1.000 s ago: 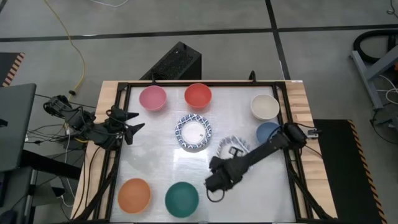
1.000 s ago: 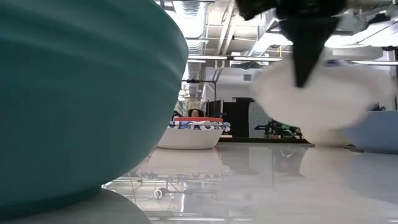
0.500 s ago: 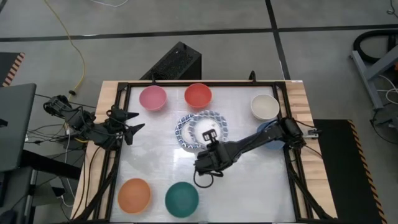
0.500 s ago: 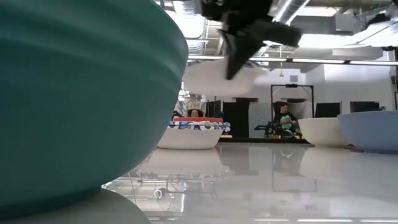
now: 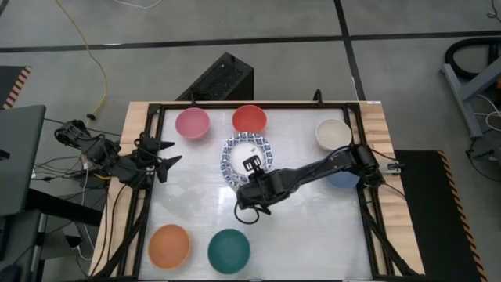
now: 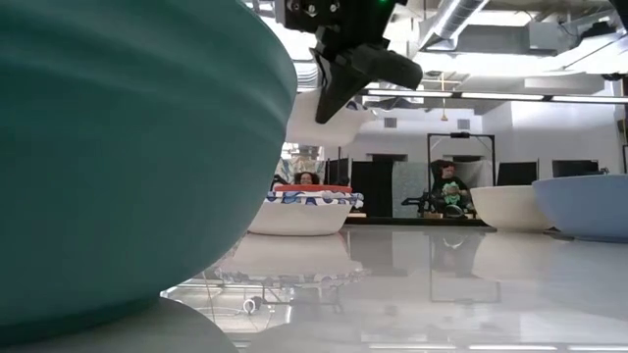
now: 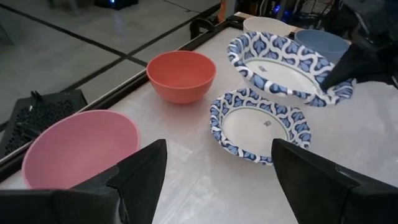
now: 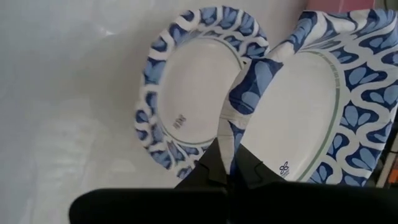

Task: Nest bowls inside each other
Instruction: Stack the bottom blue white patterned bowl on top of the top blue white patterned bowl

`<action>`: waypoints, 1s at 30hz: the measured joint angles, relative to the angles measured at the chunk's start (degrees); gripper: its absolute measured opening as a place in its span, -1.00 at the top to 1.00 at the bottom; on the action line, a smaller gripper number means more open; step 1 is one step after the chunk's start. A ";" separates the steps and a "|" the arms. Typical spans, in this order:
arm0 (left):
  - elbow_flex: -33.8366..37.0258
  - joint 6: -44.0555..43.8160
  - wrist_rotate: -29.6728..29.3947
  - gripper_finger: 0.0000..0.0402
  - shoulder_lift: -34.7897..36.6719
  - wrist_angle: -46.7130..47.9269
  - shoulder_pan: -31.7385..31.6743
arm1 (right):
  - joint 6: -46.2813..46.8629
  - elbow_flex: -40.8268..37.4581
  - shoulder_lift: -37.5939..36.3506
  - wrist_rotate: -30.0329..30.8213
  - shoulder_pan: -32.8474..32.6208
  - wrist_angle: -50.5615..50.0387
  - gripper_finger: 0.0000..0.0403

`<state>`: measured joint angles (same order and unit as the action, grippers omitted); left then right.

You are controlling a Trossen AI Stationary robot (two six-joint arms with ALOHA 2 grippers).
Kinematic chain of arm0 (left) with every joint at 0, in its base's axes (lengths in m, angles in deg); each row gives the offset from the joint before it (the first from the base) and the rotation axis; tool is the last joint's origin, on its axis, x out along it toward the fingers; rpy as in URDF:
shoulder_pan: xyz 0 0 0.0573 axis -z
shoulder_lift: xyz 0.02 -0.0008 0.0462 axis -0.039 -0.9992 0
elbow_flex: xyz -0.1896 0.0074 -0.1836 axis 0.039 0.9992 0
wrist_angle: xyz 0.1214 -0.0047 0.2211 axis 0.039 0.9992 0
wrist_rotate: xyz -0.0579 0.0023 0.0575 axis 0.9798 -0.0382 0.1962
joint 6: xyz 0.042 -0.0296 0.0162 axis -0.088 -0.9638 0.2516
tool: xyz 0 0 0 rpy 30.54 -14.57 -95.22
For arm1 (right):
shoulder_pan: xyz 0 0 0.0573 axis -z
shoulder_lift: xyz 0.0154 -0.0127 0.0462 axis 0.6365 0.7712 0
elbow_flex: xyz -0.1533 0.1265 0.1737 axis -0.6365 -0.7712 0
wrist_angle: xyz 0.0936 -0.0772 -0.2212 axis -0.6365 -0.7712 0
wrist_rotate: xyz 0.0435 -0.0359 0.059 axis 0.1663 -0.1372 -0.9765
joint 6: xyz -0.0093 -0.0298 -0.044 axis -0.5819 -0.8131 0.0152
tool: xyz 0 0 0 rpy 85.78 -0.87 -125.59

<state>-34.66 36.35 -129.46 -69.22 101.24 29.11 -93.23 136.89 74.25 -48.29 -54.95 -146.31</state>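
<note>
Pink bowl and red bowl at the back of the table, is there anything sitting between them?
Nothing. In the high view, only bare tabletop separates the pink bowl from the red bowl. The left wrist view shows the same empty gap.

My dark right tool (image 8: pixel 231 167) pinches a white paper bowl with a blue leaf-patterned rim (image 8: pixel 311 106); a matching white, blue-rimmed bowl (image 8: pixel 189 106) sits on the glossy white table (image 5: pixel 313 235). Along the far edge: plain pink (image 5: pixel 192 123), red (image 5: pixel 249 119) and cream (image 5: pixel 333 133) round bowls. Near edge: orange (image 5: pixel 169 245) and dark green (image 5: pixel 228 250) bowls.
</note>
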 joint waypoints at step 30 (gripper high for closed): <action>0.02 2.12 -0.35 -0.39 -0.33 -0.07 -0.01 | -0.09 -0.02 0.17 -4.57 2.11 4.03 0.97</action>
<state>-34.64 38.47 -129.81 -69.55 101.17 29.10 -93.32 136.87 74.42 -52.86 -52.83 -142.28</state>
